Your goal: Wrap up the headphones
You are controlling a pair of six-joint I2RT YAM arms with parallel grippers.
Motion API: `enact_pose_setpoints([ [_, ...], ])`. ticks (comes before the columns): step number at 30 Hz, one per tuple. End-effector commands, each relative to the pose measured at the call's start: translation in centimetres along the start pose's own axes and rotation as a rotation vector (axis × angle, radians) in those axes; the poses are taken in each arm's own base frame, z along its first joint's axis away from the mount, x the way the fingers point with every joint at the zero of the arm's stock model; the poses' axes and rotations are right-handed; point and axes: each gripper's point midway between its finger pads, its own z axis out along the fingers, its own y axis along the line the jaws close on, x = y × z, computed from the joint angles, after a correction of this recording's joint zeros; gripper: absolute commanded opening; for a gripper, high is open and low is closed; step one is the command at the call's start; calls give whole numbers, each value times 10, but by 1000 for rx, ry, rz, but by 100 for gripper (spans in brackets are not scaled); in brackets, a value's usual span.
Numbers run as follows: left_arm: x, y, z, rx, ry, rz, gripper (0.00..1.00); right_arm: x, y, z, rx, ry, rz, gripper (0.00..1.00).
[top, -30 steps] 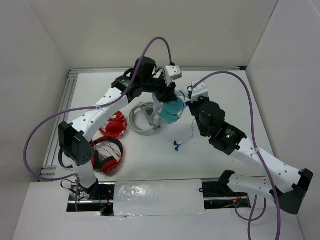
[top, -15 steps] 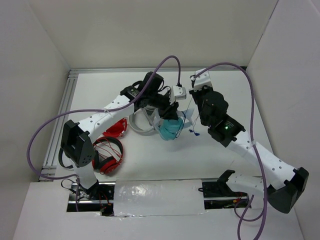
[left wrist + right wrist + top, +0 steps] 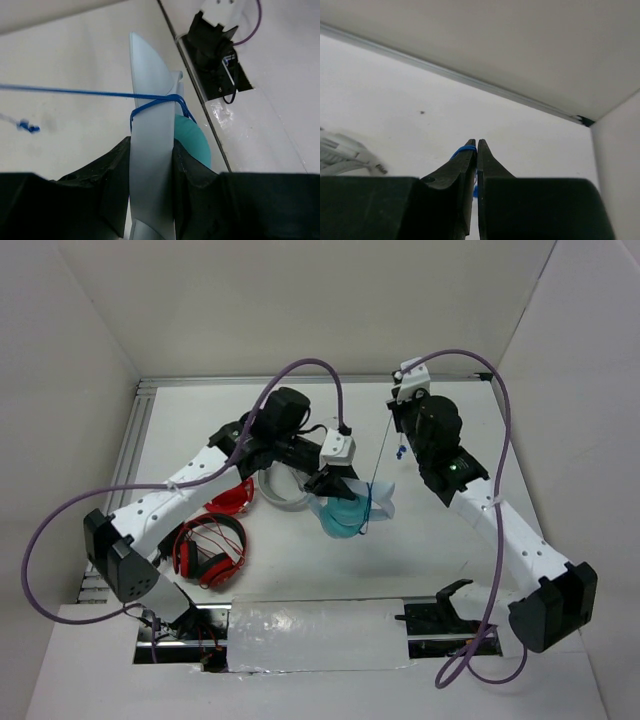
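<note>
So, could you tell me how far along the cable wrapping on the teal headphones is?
Done: a couple of loops of cable sit around the headband. In hand: the left gripper clamps the headband while the right gripper pinches the cable, pulled taut between them. Left: winding that taut span and the dangling plug end.
</note>
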Motion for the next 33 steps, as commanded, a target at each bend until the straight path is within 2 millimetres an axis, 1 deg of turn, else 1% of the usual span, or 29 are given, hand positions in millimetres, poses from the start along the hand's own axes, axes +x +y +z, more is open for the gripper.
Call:
enact_pose_setpoints([
  [1,-54,-55,-16,166,-169,172,0,-15,22,15,-118,-69,70,9],
  [3,-70,-69,-25,194,-214,221,0,2,35,22,-162,-34,78,7],
  [4,-75,-74,-27,203,-226,225,0,7,39,24,-168,-21,97,7],
  [5,-82,-74,-30,191,-242,253,0,17,44,26,-178,-2,105,2],
  [6,-89,-79,-36,178,-255,278,0,22,47,28,-185,4,112,1],
  [8,-100,-83,-43,158,-275,302,0,41,59,30,-216,40,143,1],
  [9,-111,-85,-50,131,-300,351,0,45,63,31,-230,41,153,1],
  [10,-115,-86,-53,116,-309,347,0,51,72,31,-262,52,182,1],
  [11,-119,-86,-56,98,-320,357,0,61,78,30,-282,63,195,1],
  [12,-131,-82,-62,36,-345,400,0,69,84,30,-292,81,223,2],
  [13,-136,-80,-65,9,-353,392,0,72,93,28,-333,85,243,3],
  [14,-141,-75,-67,-31,-362,386,0,78,104,24,-384,91,261,5],
  [15,-150,-65,-74,-105,-372,391,0,82,109,21,-407,98,285,5],
  [16,-154,-60,-77,-135,-377,374,0,87,119,16,-450,99,320,6],
  [18,-163,-47,-83,-216,-395,349,0,88,127,9,-488,89,377,7],
  [19,-167,-44,-86,-243,-405,337,0,96,134,3,-514,98,394,8],
  [20,-170,-40,-88,-265,-413,329,0,90,142,-1,-570,71,411,8],
  [21,-177,-40,-92,-280,-428,333,0,92,147,-3,-593,80,443,9],
  [22,-182,-35,-96,-316,-442,326,0,94,151,-5,-610,78,455,9],
  [24,-193,-36,-103,-338,-462,335,0,103,156,-4,-618,103,490,9],
  [25,-199,-33,-108,-370,-475,337,0,103,159,-4,-623,100,498,9],
  [26,-210,-36,-116,-382,-492,356,0,108,163,-5,-646,113,505,9],
  [28,-218,-31,-122,-416,-505,345,0,112,170,-8,-675,124,514,9],
  [29,-228,-34,-129,-428,-519,365,0,116,172,-7,-681,137,526,9],
  [30,-232,-34,-131,-439,-528,361,0,119,174,-8,-686,143,534,8],
  [31,-238,-36,-136,-448,-542,370,0,118,175,-9,-693,127,538,8],
  [33,-244,-36,-141,-466,-554,376,0,121,181,-13,-724,132,563,8],
])
